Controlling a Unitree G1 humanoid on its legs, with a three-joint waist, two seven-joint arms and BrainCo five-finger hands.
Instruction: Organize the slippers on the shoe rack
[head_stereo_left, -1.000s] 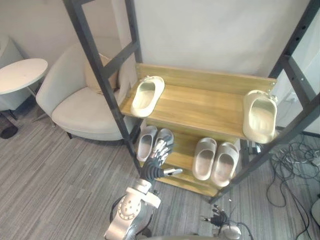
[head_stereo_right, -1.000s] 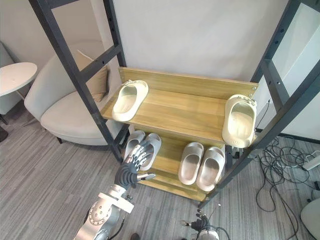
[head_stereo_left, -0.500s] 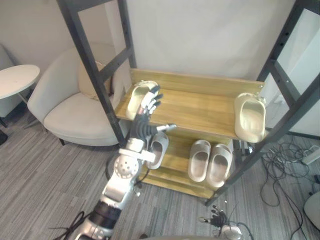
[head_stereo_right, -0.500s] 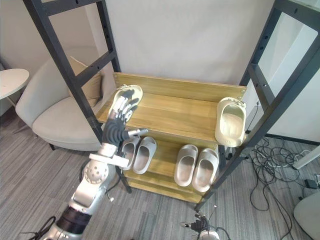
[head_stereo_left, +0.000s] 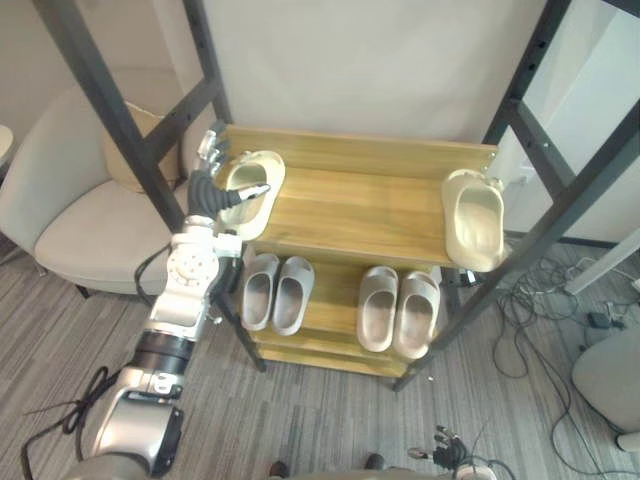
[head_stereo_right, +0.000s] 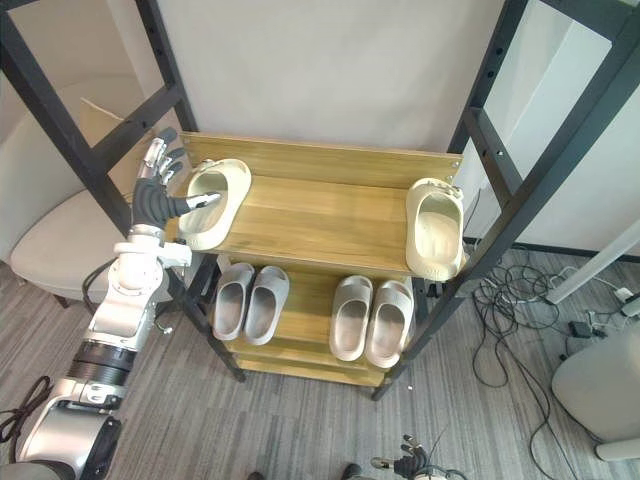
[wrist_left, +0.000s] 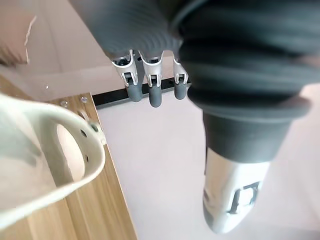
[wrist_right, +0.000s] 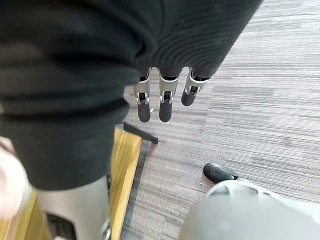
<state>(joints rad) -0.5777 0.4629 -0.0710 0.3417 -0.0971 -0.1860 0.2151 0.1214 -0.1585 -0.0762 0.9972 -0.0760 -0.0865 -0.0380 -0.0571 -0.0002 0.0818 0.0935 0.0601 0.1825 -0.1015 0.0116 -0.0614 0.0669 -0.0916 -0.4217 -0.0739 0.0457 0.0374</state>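
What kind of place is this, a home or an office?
Probably an indoor lounge or entry corner; whether home or office is unclear. A cream armchair sits beside a wooden shoe rack holding pale slippers, on grey striped carpet.

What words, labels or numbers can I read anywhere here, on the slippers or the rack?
No text can be read anywhere.
The left top slipper, the right top slipper, the left lower pair and the right lower pair are plain.
The shoe rack and the left hand show no label.
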